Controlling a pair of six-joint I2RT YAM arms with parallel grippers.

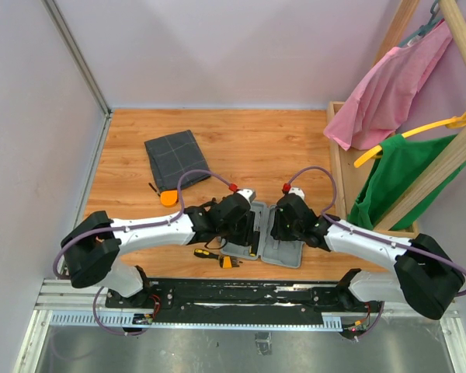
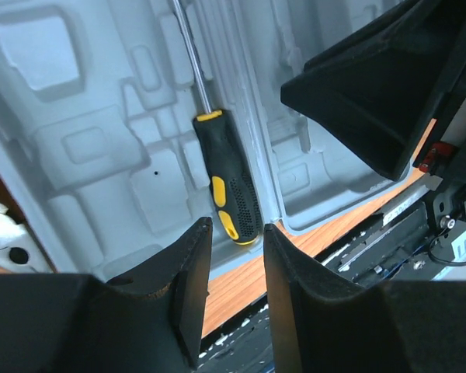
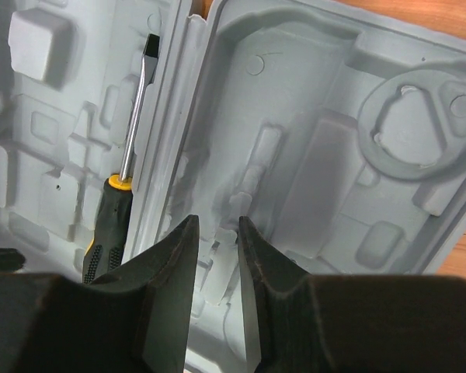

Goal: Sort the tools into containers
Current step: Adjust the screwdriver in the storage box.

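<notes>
The light-grey case (image 1: 286, 253) lies open at the near middle of the table, moulded insides up. A black-and-yellow screwdriver (image 2: 229, 186) lies in its left half along the hinge, also visible in the right wrist view (image 3: 110, 225). My left gripper (image 2: 237, 231) hovers open just above the handle's butt, nothing between its fingers. My right gripper (image 3: 217, 224) hangs over the right half (image 3: 334, 155), jaws narrowly open and empty. A second screwdriver (image 1: 206, 253) and the orange bit holder (image 1: 226, 262) lie on the table left of the case. The round orange piece (image 1: 168, 197) sits by the dark grey pouch (image 1: 175, 159).
A wooden rack (image 1: 342, 167) with pink and green garments on hangers stands at the right. A small dark item (image 1: 153, 187) lies left of the orange piece. The black mounting rail (image 1: 241, 295) runs along the near edge. Walls enclose the left and far sides.
</notes>
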